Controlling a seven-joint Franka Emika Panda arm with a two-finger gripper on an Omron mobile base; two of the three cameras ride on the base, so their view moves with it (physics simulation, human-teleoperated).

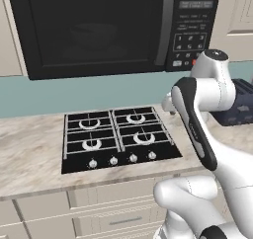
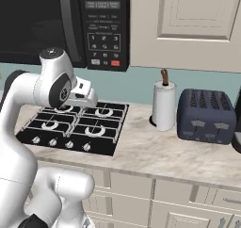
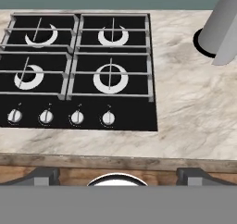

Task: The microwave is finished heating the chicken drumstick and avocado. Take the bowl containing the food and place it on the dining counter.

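Gripper (image 3: pixel 118 176) fingers stood wide apart and empty at six o'clock in the hand view, above the black gas hob (image 3: pixel 76 70); a paper towel roll (image 3: pixel 222 31) stood at two o'clock. From the left base, the microwave (image 1: pixel 113 28) hung shut at twelve o'clock, a faint bowl (image 1: pixel 94 35) shape behind its glass. From the right base, the toaster (image 2: pixel 205 115) sat at three o'clock.

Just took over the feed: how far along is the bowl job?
Nothing looks done. The microwave door is shut, with a faint bowl shape behind the glass. The gripper is open and empty above the gas hob. Left: open the door, take the bowl out, carry it to the dining counter.
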